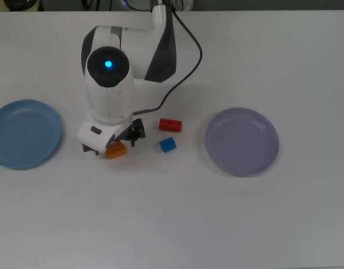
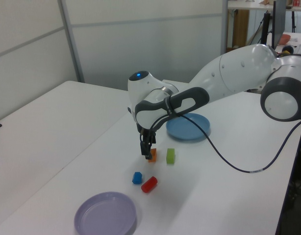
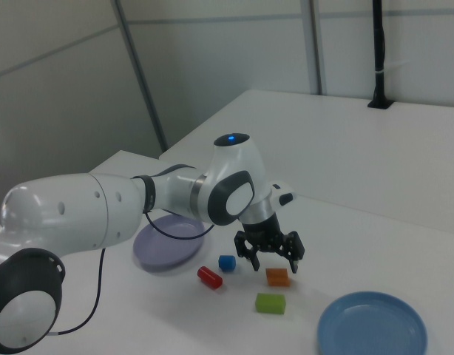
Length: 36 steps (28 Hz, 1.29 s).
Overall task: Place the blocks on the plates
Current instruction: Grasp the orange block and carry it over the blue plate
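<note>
The jaws are standing apart, one finger on either side of the orange brick (image 3: 277, 276) and hanging a little above it, not clamped on anything. The gripper (image 3: 271, 265) is pointing down at the white table (image 1: 177, 218), and in the top view the arm's white head is covering most of what lies beneath it, though most of the orange brick is showing there. The lime-green brick (image 3: 270, 302) is lying just beside the orange one, hidden under the arm in the top view but plain in the left view and the right view. The blue cube (image 1: 167, 144) and the red cylinder (image 1: 170, 124) are sitting near each other, between the gripper and the lavender plate (image 1: 241, 141) in the top view. The light blue plate (image 1: 23, 133) is lying at the top view's left, well apart from the lavender one. Both plates are bare of blocks, and all four blocks are resting on the table.
</note>
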{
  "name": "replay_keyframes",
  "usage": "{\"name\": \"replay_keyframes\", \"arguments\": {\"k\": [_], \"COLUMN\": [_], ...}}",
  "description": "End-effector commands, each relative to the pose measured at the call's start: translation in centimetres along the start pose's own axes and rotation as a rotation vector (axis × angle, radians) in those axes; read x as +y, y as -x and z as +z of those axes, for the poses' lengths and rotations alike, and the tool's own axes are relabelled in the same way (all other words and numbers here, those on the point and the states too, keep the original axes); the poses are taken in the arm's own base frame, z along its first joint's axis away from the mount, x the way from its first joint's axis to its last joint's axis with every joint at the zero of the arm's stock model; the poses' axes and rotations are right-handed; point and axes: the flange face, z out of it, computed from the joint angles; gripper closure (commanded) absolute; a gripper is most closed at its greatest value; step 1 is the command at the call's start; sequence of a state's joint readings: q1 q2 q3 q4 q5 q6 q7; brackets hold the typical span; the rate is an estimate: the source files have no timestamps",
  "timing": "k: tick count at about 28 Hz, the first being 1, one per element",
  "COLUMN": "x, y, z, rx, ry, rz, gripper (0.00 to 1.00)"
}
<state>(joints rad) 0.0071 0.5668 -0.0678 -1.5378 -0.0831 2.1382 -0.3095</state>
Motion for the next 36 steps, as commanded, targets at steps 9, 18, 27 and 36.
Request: {"name": "replay_keyframes", "arguments": {"k": [9, 18, 27, 36], "x": [0.5, 4.1, 11.7, 18.6], "y": [-0.1, 1.2, 5.1, 9.7], "z": [1.7, -1.7, -4.0, 0.0], "rx": [0.013, 0.055, 0.092, 0.047], "ry": [0.011, 0.005, -0.001, -0.01], "rz": [-0.009, 0.061, 0.194, 0.295], "gripper": [0.7, 0.85, 0.84, 0.81]}}
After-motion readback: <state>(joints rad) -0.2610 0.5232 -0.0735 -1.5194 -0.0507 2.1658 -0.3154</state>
